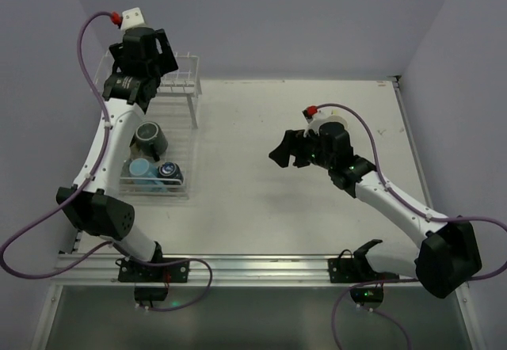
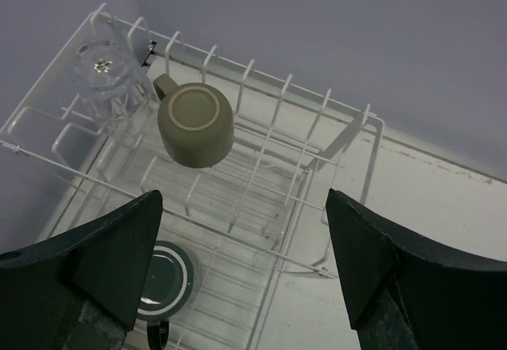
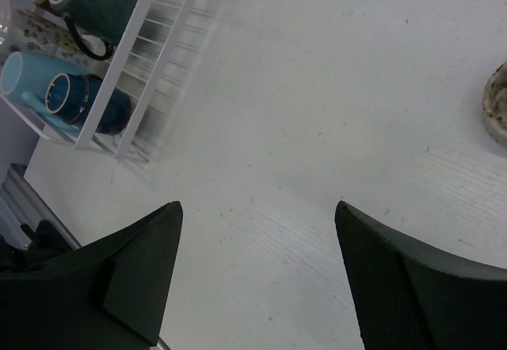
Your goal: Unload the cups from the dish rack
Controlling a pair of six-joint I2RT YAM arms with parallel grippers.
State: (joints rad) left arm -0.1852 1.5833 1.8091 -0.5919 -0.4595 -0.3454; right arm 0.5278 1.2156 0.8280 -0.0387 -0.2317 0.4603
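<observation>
Hovering over the dish rack's [image 2: 360,124] upper shelf, left gripper [image 2: 244,207] jaws apart, empty. Beneath it: tan cup [image 2: 196,124] and clear glass [image 2: 107,73], inverted on pegs. Lower tray holds dark grey mug [image 1: 149,136], light blue cup [image 1: 141,169], dark blue mug [image 1: 169,173]. Right gripper [image 3: 257,207] apart, empty, over tabletop [image 3: 317,89].

We see the left gripper [image 2: 244,199] with its jaws apart above the dish rack [image 2: 342,138]. A tan mug [image 2: 196,124] sits upside down on the upper shelf, just beside a clear glass [image 2: 107,77]. A dark cup [image 2: 168,277] lies below.
</observation>
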